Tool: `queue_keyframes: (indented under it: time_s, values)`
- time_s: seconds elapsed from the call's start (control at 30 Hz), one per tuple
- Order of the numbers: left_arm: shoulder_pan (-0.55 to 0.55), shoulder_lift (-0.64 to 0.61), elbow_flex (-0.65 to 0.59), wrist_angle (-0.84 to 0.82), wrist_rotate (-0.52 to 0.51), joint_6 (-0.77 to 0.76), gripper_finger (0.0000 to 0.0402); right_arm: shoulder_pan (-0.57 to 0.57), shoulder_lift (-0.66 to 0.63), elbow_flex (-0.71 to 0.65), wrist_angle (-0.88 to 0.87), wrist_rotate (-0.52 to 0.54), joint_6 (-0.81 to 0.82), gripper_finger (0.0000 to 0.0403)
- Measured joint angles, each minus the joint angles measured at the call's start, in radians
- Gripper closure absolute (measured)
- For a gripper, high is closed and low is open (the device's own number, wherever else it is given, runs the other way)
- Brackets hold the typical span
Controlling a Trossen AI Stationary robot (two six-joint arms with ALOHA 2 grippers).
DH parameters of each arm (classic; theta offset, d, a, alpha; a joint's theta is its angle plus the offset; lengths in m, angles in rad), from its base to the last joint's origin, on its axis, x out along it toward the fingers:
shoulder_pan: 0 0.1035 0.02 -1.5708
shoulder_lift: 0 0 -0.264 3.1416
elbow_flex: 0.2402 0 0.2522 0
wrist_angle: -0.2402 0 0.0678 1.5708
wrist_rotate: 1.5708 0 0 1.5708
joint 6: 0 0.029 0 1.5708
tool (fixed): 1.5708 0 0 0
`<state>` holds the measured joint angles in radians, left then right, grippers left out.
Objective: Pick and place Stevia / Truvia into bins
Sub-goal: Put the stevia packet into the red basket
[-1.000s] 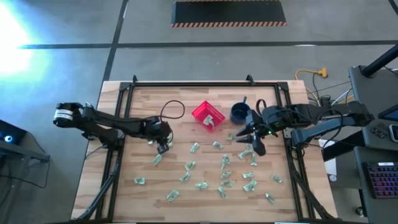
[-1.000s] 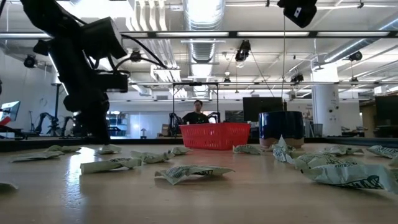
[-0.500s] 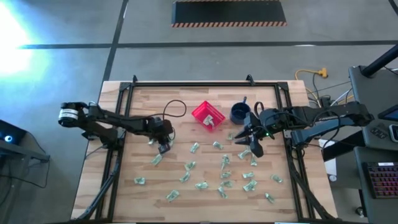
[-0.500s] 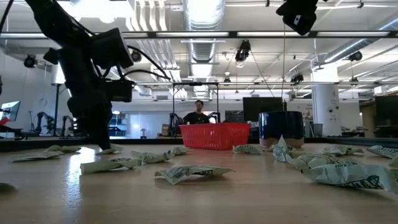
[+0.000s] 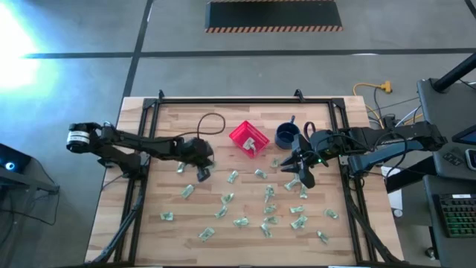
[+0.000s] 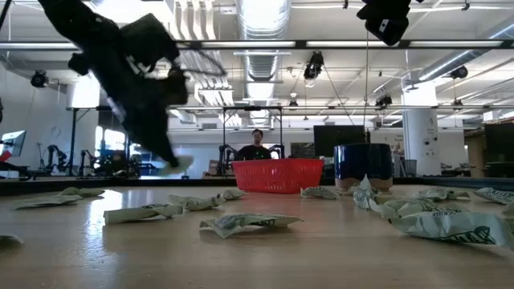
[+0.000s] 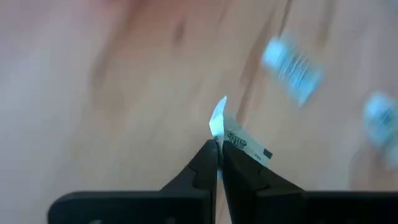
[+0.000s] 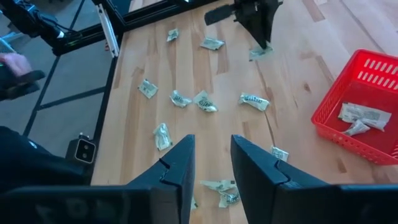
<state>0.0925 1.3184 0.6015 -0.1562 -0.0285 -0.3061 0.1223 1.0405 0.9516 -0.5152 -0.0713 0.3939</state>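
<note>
While sachets [image 8: 356, 118] lie inside, red basket [image 8: 387, 144] upright

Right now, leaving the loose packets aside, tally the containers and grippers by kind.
Red basket: 1
Blue mug: 1
Grippers: 2, the left gripper pinching a sachet, the right gripper open over the table
Total: 4

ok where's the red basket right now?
In the high view the red basket sits at the table's middle near the far edge, just left of the dark blue mug, with sachets already inside and more scattered in front.
</note>
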Motion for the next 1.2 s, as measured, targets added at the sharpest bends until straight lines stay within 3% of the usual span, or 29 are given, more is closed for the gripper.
queue_keyframes:
  time_s: [0.3, 0.4, 0.67, 0.77, 1.0, 1.2]
  values:
    - [0.047, 0.003, 0.092, 0.333, -0.083, 0.107, 0.0401, 0.000, 0.000, 0.000, -0.005, 0.023, -0.001, 0.0320]
    - [0.088, 0.003, 0.101, 0.350, -0.130, 0.114, 0.0401, 0.000, 0.000, -0.001, -0.005, 0.028, -0.002, 0.0323]
    - [0.172, 0.040, 0.108, 0.407, -0.135, 0.110, 0.0401, 0.000, 0.001, -0.013, -0.013, 0.056, -0.002, 0.0326]
    - [0.177, 0.110, 0.127, 0.473, -0.128, 0.103, 0.0401, 0.000, 0.001, -0.013, -0.012, 0.057, -0.001, 0.0328]
    - [0.176, 0.301, 0.266, 0.453, -0.071, 0.103, 0.0401, 0.000, 0.001, -0.013, -0.011, 0.057, 0.003, 0.0328]
    - [0.176, 0.367, 0.358, 0.381, -0.067, 0.155, 0.0398, 0.000, 0.001, -0.014, -0.013, 0.057, 0.018, 0.0328]
